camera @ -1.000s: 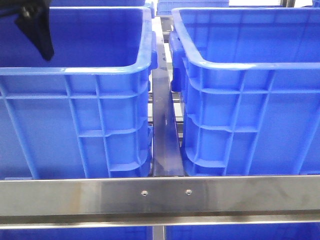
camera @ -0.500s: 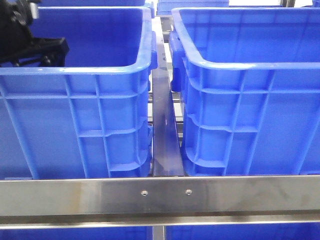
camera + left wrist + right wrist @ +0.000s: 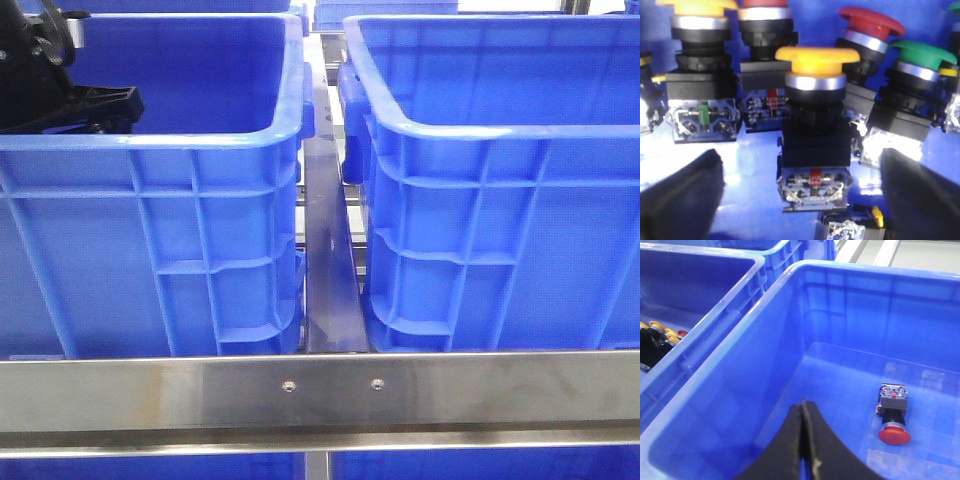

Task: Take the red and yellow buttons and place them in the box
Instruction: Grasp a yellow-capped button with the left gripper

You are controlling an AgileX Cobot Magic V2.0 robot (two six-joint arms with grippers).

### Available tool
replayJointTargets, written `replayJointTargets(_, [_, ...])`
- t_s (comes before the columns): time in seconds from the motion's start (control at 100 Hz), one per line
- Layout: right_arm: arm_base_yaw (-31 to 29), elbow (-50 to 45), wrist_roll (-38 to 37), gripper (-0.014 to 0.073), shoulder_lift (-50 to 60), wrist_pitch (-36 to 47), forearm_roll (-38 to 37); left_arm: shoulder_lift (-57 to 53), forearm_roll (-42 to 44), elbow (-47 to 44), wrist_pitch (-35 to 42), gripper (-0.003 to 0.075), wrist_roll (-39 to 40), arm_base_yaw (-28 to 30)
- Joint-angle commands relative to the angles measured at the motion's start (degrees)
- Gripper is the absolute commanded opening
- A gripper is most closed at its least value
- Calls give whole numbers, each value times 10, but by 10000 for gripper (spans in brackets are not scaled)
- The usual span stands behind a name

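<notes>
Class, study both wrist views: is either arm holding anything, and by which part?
Nothing is held. The left gripper stands open around a yellow button, not touching it. The right gripper is shut and empty.

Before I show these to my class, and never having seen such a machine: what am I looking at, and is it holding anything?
It is a robot with two arms, each ending in a gripper. The front picture looks forward at two blue bins, the left bin and the right bin. The other two come from cameras on the wrists. The left gripper is open inside the left bin, with a yellow button standing between its fingers, not yet gripped; red and green ones stand around. The right gripper is shut and empty above the right bin, where one red button lies.
</notes>
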State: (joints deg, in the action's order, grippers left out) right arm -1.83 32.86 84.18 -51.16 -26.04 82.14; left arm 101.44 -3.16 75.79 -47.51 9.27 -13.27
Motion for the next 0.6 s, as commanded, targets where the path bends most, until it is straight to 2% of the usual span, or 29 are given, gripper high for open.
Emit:
replayJointTargets(0.0, [-4,14,4,-68,7,-6,17,-24,-9,17,9,438,1,2])
replayJointTargets(0.19, [-4,14,4,-68,7,-6,17,-22,-19,17,8,196,1,2])
replayJointTargets(0.31, [-4,14,4,-68,7,-6,17,-22,-20,17,8,101,1,2])
replayJointTargets(0.4, [-4,14,4,-68,7,-6,17,-22,-20,17,8,72,1,2])
replayJointTargets(0.59, [-4,14,4,-68,7,-7,17,-41,-20,17,11,71,1,2])
